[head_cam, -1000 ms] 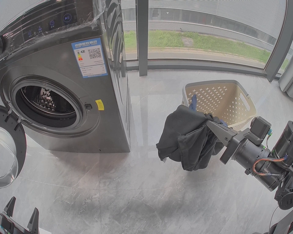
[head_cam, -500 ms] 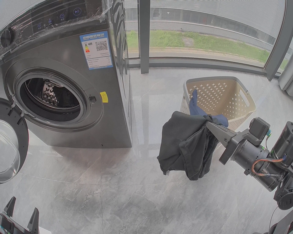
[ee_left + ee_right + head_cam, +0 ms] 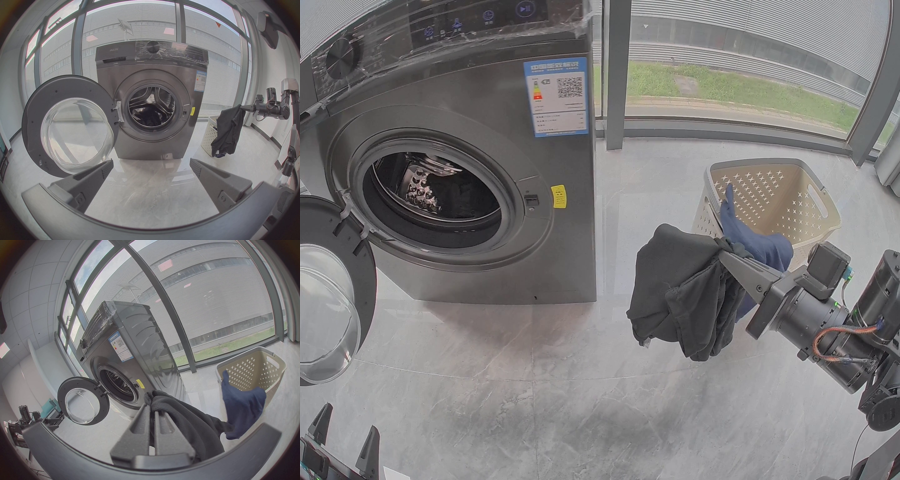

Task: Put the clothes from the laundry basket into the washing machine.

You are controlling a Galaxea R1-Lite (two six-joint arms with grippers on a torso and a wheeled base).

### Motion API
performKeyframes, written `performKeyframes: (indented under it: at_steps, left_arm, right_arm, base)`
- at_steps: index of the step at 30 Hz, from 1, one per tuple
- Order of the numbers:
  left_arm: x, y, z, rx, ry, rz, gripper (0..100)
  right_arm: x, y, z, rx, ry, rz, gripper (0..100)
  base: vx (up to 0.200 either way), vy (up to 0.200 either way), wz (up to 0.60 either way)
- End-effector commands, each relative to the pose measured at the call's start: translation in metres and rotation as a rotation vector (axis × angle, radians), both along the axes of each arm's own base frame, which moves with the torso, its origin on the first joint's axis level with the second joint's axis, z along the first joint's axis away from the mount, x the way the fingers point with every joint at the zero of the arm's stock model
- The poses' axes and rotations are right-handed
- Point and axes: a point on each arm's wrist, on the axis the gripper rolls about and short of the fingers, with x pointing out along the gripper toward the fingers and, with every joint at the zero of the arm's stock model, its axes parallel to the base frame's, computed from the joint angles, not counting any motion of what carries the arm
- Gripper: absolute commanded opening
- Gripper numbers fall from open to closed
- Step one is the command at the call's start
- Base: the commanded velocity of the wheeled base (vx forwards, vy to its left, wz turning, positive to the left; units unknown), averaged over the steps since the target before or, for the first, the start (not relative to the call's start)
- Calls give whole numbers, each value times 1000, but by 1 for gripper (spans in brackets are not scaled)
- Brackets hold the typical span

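Observation:
My right gripper (image 3: 724,253) is shut on a dark grey garment (image 3: 675,287) that hangs in the air between the laundry basket (image 3: 775,169) and the washing machine (image 3: 487,125). In the right wrist view the fingers (image 3: 147,418) pinch the dark garment (image 3: 190,427) together. A blue garment (image 3: 759,244) drapes over the basket's near rim. The machine's round door (image 3: 331,300) is swung open at the left, and dark clothes lie inside the drum (image 3: 456,194). My left gripper (image 3: 150,168) stands open and low, facing the washing machine (image 3: 153,103), with nothing between its fingers.
The cream basket (image 3: 253,365) sits on the grey tiled floor beside a large window (image 3: 737,62). Bare floor (image 3: 581,387) lies between me and the machine. The open door (image 3: 68,125) juts out on the machine's left side.
The camera has turned, so the machine and basket have shifted right in view. The right gripper still holds the dark garment at about the same height. More of the blue garment shows.

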Motion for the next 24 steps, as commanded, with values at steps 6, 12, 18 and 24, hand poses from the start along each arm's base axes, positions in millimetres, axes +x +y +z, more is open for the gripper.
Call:
performKeyframes:
  at_steps: [6, 12, 18, 24]
  left_arm:
    - [1, 0, -5, 0, 8, 1, 100]
    - [1, 0, -5, -1, 9, 1, 100]
    - [1, 0, -5, -1, 9, 1, 100]
    - [1, 0, -5, -1, 9, 1, 100]
  right_arm:
    - [0, 0, 0, -1, 1, 0, 0]
    - [0, 0, 0, -1, 1, 0, 0]
    - [0, 0, 0, -1, 1, -1, 0]
    - [0, 0, 0, 0, 2, -1, 0]
  base:
    - [0, 100, 0]
    - [-200, 0, 0]
    - [-100, 0, 0]
    - [0, 0, 0]
